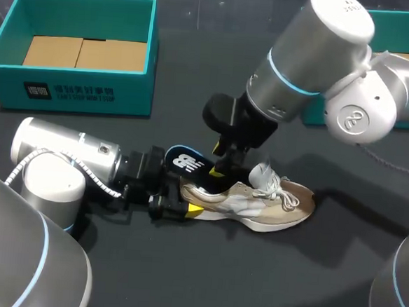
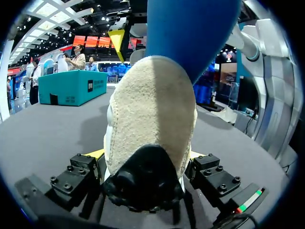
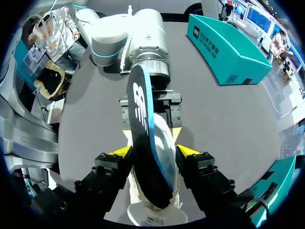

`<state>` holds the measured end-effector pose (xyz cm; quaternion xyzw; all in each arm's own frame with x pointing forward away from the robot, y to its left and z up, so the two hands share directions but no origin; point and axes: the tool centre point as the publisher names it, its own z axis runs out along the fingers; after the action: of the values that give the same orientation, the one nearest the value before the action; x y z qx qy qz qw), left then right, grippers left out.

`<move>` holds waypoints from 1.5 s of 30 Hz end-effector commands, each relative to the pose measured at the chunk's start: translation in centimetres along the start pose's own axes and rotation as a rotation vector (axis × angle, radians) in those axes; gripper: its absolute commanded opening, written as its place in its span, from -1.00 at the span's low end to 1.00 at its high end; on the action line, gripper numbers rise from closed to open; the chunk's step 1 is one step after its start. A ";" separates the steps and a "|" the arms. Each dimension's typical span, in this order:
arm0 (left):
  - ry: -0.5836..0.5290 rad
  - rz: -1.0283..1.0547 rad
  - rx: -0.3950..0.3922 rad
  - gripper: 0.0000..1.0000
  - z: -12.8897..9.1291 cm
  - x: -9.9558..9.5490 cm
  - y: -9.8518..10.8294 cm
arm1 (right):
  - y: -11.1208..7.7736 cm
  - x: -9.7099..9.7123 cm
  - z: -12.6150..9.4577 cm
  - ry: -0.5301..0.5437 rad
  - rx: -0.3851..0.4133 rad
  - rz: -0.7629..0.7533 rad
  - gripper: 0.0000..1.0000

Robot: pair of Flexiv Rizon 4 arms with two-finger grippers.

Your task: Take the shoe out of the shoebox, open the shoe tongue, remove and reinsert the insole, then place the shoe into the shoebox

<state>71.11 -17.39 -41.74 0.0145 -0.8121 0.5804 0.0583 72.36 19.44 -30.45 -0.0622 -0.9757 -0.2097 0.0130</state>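
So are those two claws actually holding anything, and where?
Only one is. The left gripper clamps the shoe at its heel. The right gripper straddles the insole without gripping it, where it sticks out of the shoe.

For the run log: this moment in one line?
left jaws shut on shoe | right jaws part open around insole, partly out | shoe on table

A white logo (image 1: 183, 163) marks the blue insole (image 1: 173, 153); the teal shoebox (image 1: 134, 98) front carries white print (image 1: 68, 92) too small to read.

Head camera looks down; both wrist cameras closely face shoe (image 1: 278, 204).
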 end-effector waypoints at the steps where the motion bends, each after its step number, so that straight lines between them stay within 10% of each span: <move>1: -0.002 0.000 -0.001 -1.00 0.0 0.3 0.3 | -0.1 0.1 0.0 -0.002 -0.001 0.000 0.18; 5: -0.002 0.000 -0.001 -1.00 0.0 0.3 0.3 | -0.1 0.1 0.0 -0.002 -0.001 0.000 0.37; 8: -0.002 0.000 -0.001 -1.00 0.0 0.3 0.3 | -0.1 0.1 0.0 -0.002 -0.001 0.000 0.00; 20: -0.002 0.000 -0.001 -1.00 0.0 0.3 0.3 | -0.1 0.1 0.0 -0.002 -0.001 0.000 -0.01; 25: -0.002 0.000 -0.001 -1.00 0.0 0.3 0.3 | -0.3 0.2 0.2 0.048 -0.113 0.008 0.26; 45: -0.002 0.000 -0.001 -1.00 0.0 0.3 0.3 | -0.1 -0.3 1.5 0.271 -0.337 0.077 -0.04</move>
<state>71.11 -17.39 -41.74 0.0145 -0.8121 0.5804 0.0583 72.35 19.73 -31.38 -0.0726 -0.9178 -0.3659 0.1361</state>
